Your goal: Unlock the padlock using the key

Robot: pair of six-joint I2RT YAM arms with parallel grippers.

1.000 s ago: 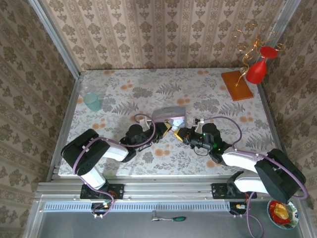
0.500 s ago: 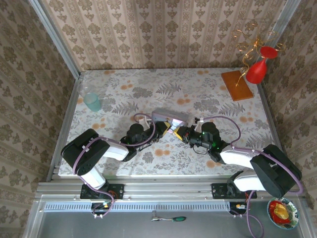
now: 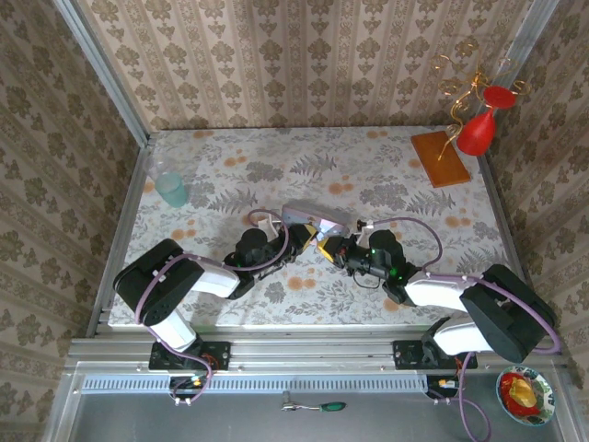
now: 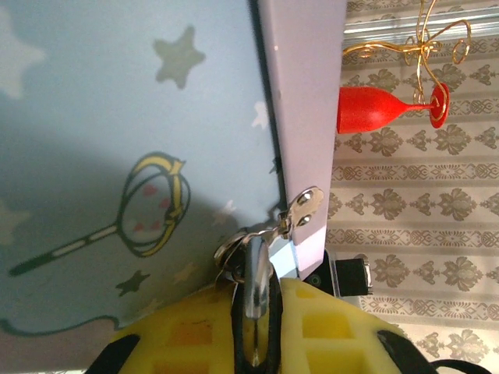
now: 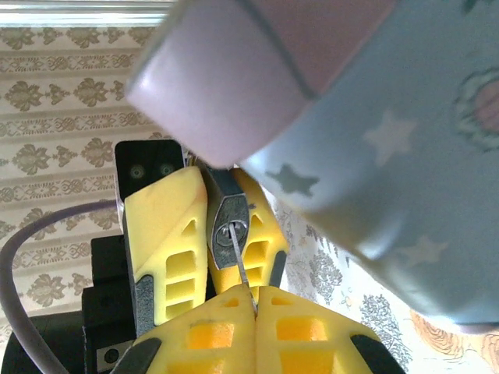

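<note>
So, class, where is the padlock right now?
In the right wrist view the padlock sits mid-frame, held in the left gripper, just under a corner of the pale blue tin, with the key in its keyhole.

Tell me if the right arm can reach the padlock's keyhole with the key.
Likely yes: the left gripper holds the padlock, keyhole facing the right gripper, whose key tip meets the slot; nothing lies between.

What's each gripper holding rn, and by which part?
Left gripper clamps the padlock by the sides of its body. Right gripper pinches the key at its head end, blade reaching the keyhole.
</note>
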